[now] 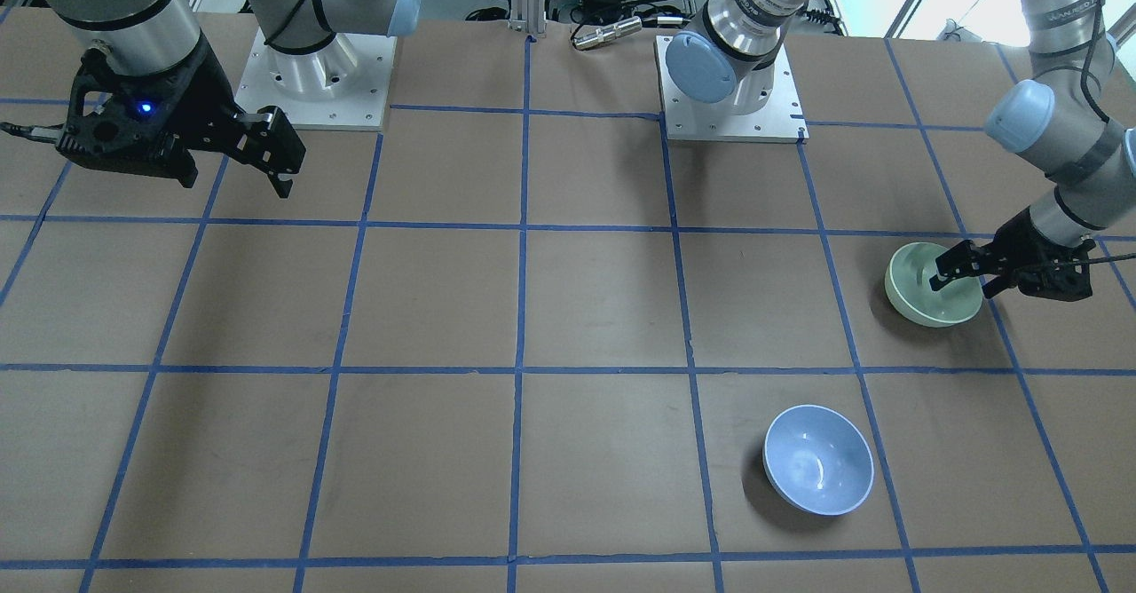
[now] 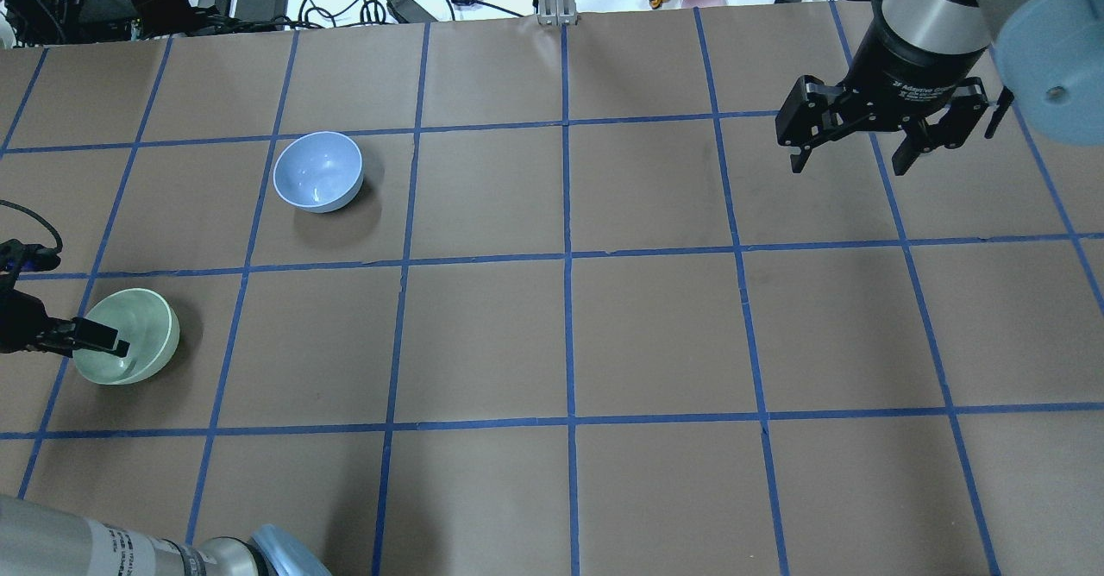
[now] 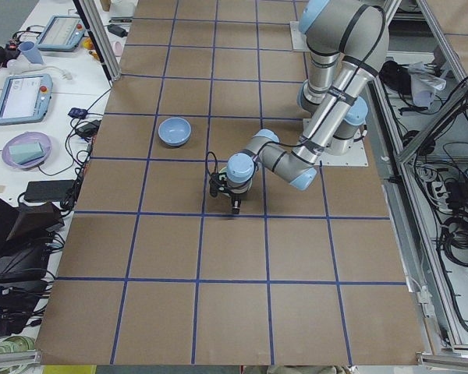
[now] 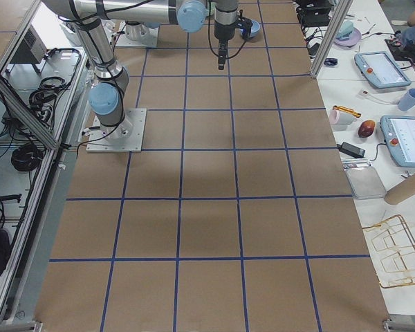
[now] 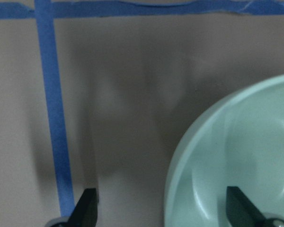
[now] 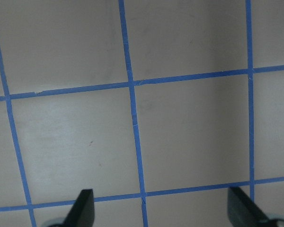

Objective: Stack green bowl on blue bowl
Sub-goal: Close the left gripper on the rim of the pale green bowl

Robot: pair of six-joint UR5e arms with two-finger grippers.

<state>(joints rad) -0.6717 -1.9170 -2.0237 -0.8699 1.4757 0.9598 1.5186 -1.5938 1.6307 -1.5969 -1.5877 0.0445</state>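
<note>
**A:** Left claw (image 5: 163,210) is spread and straddles the rim of the green bowl (image 2: 142,334), one finger inside and one outside, not yet pinching. The blue bowl (image 2: 317,171) sits ahead of the claw and to its inner side, well apart.

**B:** Risks?

**A:** We judge that a one-wall pinch on glossy plastic may slip or let the bowl swing. A tilted bowl could then land off-centre and skid the blue one.

**B:** Obstructions?

**A:** We see none between the bowls on the counter (image 2: 655,334). The right claw (image 2: 852,160), also spread, hangs far across from this one.

The green bowl (image 5: 236,156) runs off the left wrist view's right and bottom edges
</note>
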